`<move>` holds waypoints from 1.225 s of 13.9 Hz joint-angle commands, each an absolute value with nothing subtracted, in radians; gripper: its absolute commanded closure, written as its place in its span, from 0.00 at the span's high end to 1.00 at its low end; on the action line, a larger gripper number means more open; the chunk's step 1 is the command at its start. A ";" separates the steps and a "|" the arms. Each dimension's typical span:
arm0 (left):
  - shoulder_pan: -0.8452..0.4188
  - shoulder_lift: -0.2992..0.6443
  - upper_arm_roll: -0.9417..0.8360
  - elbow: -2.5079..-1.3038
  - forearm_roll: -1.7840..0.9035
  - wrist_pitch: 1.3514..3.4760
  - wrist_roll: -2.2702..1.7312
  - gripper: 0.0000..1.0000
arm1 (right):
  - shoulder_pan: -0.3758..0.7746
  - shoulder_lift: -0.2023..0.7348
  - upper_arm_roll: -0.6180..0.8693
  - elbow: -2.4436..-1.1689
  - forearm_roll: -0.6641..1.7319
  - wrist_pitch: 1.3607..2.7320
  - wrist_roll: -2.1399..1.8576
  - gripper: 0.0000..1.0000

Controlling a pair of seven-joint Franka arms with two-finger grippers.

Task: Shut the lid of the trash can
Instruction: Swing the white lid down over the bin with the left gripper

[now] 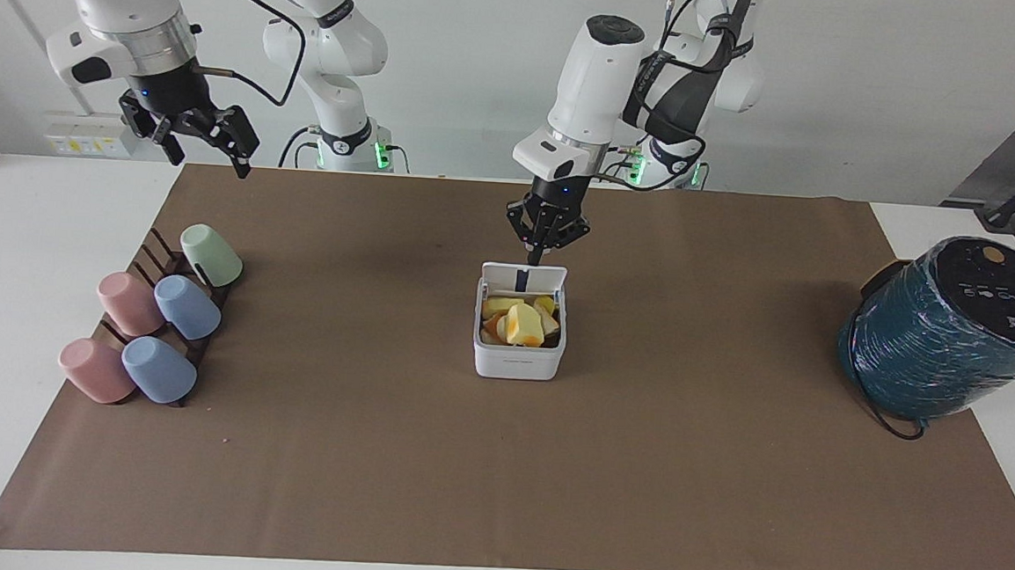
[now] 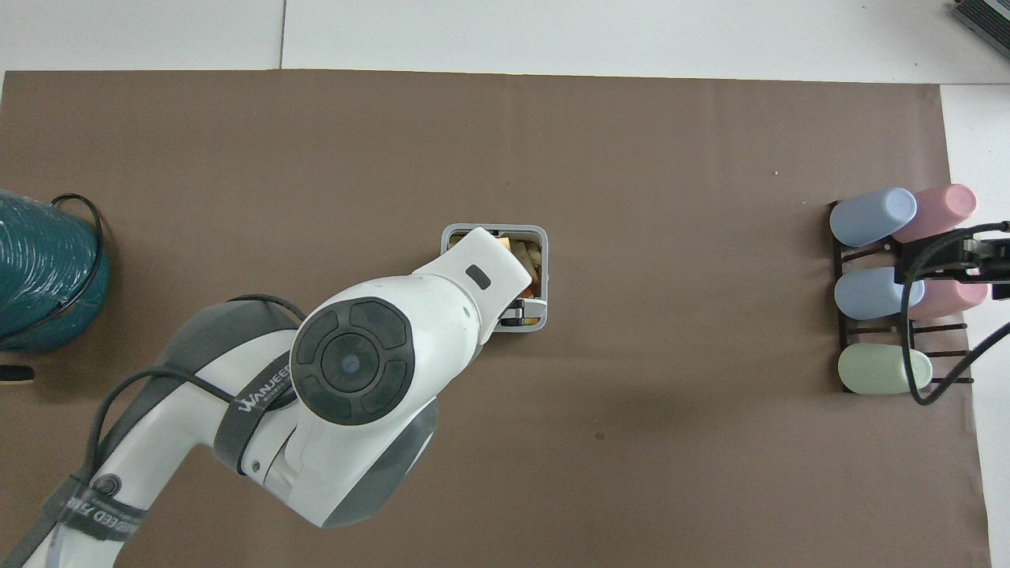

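While the lid [image 1: 523, 277] leans partly down | trash can [image 1: 518, 356] mid-mat | left gripper [image 1: 534, 256] clenched, tip on lid's top edge | right gripper [image 1: 189, 138] released, waits above cups [image 1: 152, 325] | risk: tip slips off, lid springs up.

Robotics lab: two arms, paper-covered table [image 1: 389, 489], bare white wall [image 1: 468, 71].
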State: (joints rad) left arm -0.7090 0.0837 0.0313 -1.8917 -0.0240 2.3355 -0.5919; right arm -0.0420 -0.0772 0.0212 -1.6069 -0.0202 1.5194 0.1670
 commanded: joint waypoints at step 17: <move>-0.683 0.365 0.034 -1.799 -0.002 2.531 -0.597 0.00 | -0.048 -0.104 0.026 -1.637 -0.018 1.522 0.147 1.00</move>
